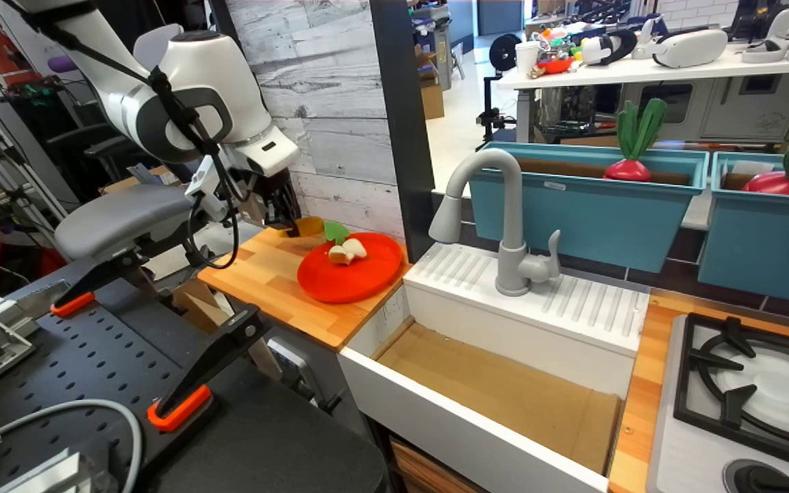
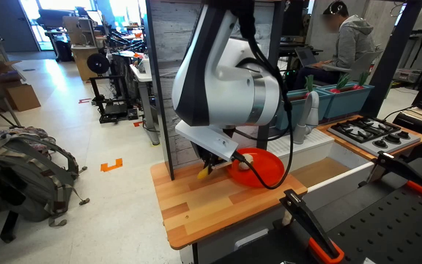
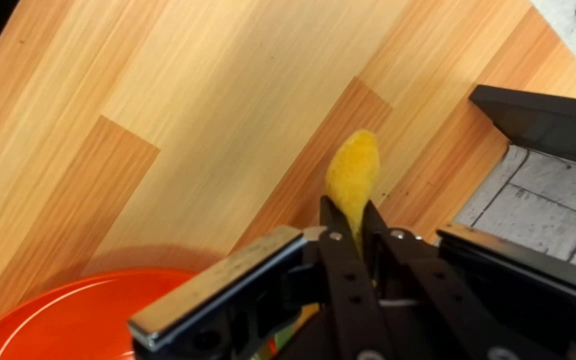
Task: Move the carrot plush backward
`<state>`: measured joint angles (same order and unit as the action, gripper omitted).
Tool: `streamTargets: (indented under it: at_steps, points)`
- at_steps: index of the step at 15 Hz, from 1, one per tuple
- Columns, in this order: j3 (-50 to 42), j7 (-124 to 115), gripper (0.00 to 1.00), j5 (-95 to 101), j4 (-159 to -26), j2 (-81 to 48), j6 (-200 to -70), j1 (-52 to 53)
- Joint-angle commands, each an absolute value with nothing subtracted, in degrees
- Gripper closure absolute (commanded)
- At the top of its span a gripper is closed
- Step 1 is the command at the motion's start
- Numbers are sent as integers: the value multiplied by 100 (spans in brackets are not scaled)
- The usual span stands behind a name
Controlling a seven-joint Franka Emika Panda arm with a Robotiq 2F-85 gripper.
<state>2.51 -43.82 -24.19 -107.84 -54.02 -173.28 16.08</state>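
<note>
The carrot plush (image 1: pixel 310 226) has an orange-yellow body, and its green leafy end lies over the rim of the red plate (image 1: pixel 326 287) in an exterior view. My gripper (image 1: pixel 292 229) is shut on the body. In the wrist view the fingers (image 3: pixel 349 207) pinch it, and the yellow tip (image 3: pixel 354 167) sticks out beyond them. In an exterior view the tip (image 2: pixel 203 173) shows below the gripper (image 2: pixel 211 167), close to the wooden counter. I cannot tell whether it touches the counter. The green end is mostly hidden behind the gripper in the wrist view.
A pale garlic-like item (image 1: pixel 348 251) sits on the red plate. The grey plank wall (image 1: pixel 350 150) and a dark post (image 1: pixel 405 137) stand behind the wooden counter (image 2: pixel 211 209). A white sink (image 1: pixel 470 445) with a grey faucet (image 1: pixel 512 212) adjoins the counter.
</note>
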Motion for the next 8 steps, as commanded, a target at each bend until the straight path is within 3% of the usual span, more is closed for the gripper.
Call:
streamTargets:
  at_steps: [1,2,3,5,6,7,8]
  points:
    - [62,-4513,98,-2350,-10545,-5584,-17243,1842]
    - [34,-4511,65,-2340,-10537,-5596,-17236,1881]
    - [19,-4507,77,-2334,-10523,-5609,-17231,1908]
    - [-34,-4519,75,-2319,-10486,-5630,-17174,1972]
    - [-54,-4524,91,-2313,-10454,-5648,-17131,1988]
    - [-76,-4526,94,-2309,-10443,-5655,-17117,2010]
    - [-105,-4534,64,-2302,-10444,-5648,-17101,2036]
